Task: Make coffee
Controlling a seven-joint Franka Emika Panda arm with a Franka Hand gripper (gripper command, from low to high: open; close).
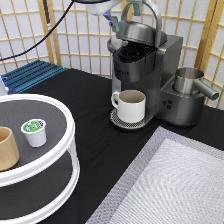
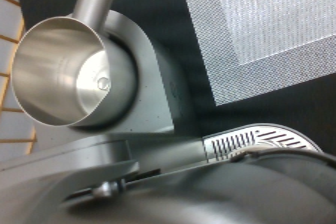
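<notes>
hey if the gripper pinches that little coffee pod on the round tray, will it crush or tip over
The pod looks like thin plastic with a foil top, so it is probably light and could dent under a hard pinch. It tapers toward its base, so a sideways nudge might tip it.

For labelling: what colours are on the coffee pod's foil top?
Green and white print on the coffee pod, clearest in the exterior view.

The coffee machine [image 1: 150, 70] has matt grey plastic; its steel jug [image 2: 64, 70] is brushed and shiny. The mug [image 1: 131, 105] looks glazed, the tan cup [image 1: 7, 148] wooden, the coffee [image 1: 35, 132] foil-topped plastic.
</notes>
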